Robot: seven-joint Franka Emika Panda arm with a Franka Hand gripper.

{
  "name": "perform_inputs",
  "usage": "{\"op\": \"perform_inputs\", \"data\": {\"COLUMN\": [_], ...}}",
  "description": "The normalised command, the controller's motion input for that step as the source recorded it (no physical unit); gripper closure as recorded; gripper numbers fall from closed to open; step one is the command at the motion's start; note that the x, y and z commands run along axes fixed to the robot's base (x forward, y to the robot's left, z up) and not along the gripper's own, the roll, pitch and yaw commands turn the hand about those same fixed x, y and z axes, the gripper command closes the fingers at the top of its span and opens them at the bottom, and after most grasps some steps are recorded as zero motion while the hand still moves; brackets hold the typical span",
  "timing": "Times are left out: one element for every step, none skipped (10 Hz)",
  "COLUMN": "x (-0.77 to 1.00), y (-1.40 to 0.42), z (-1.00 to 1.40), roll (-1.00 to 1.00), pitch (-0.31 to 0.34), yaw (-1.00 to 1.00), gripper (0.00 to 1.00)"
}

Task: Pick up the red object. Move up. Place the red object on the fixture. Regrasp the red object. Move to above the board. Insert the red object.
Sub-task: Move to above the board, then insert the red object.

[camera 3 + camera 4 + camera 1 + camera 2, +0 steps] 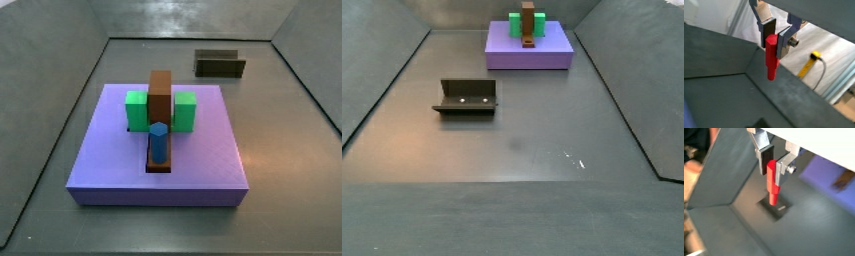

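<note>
My gripper (775, 41) is shut on the upper end of the red object (771, 59), a slim red-orange peg that hangs at a slant between the silver fingers. Both wrist views show this grip (774, 167) and the peg (772, 183). In a wrist view the dark fixture (777, 209) lies on the floor below the peg's lower tip, well apart from it. In both side views the fixture (221, 65) (466, 97) stands alone and bare. The lavender board (201, 165) (549, 55) stands apart from it. Neither side view shows the gripper or the red peg.
The board carries two green blocks (138, 111), a long brown bar (160, 95) and a blue hexagonal peg (158, 141) upright in the bar. Grey enclosure walls ring the floor. A yellow cable end (812, 62) lies outside the wall. A purple patch of the board (827, 170) shows in a wrist view.
</note>
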Motion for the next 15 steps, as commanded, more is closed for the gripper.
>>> {"op": "perform_inputs", "data": {"x": [-0.99, -0.62, -0.44, -0.22, -0.16, -0.12, -0.09, -0.07, -0.05, -0.05, -0.04, -0.03, 0.00, 0.00, 0.00], "y": [-1.40, -0.85, -0.58, -0.25, -0.14, -0.07, -0.02, 0.01, 0.02, 0.02, 0.01, 0.01, 0.00, 0.02, 0.18], "z": [0.28, 0.18, 0.11, 0.05, 0.04, 0.02, 0.01, 0.01, 0.00, 0.00, 0.00, 0.00, -0.03, -0.15, -0.51], "roll": [-1.00, -1.00, -1.00, -1.00, -1.00, -1.00, -1.00, -0.97, -0.73, -0.58, -0.34, -0.23, 0.00, 0.00, 0.00], "pitch": [0.064, 0.070, 0.075, 0.077, 0.074, 0.064, 0.057, 0.048, 0.025, 0.011, -0.010, -0.013, 0.000, -0.004, -0.030], "yaw": [-0.11, -0.11, -0.10, -0.09, -0.09, -0.08, -0.07, -0.06, -0.04, -0.03, -0.02, -0.01, 0.00, 0.00, 0.00], "gripper": [1.00, 1.00, 1.00, 1.00, 1.00, 1.00, 1.00, 1.00, 1.00, 1.00, 1.00, 1.00, 1.00, 1.00, 1.00]}}
